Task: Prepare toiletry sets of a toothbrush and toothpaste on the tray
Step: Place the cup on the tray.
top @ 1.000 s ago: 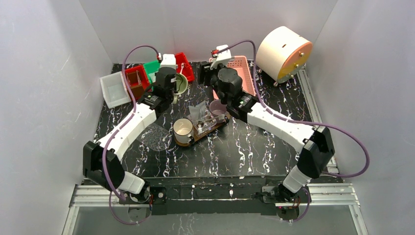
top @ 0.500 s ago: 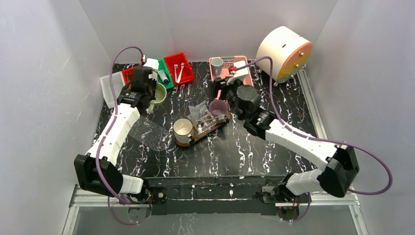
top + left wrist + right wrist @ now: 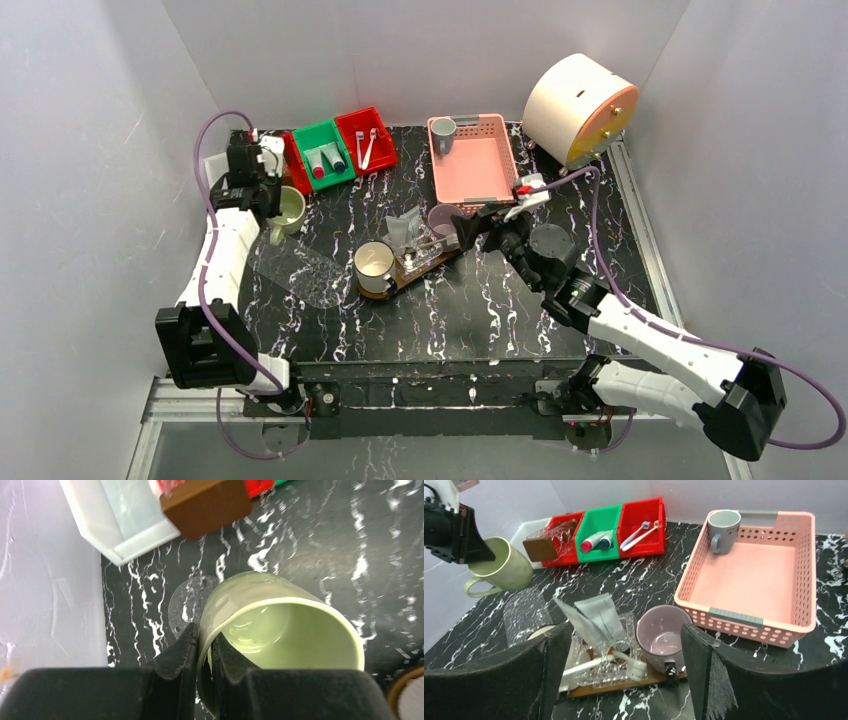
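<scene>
Well left of the tray (image 3: pixel 624 686), the left gripper (image 3: pixel 204 637) clamps the rim of the green mug (image 3: pixel 280 630) (mug tilted). The tray carries a cream mug (image 3: pixel 374 266), a toothbrush (image 3: pixel 599 662) and a purple mug (image 3: pixel 659 640). Just right of it, the right gripper (image 3: pixel 621 645) stands spread, empty.

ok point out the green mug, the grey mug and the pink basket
green mug (image 3: pixel 510 572), right wrist view, outer wall
grey mug (image 3: pixel 726 537), right wrist view, outer wall
pink basket (image 3: pixel 774 634), right wrist view, near wall
</scene>
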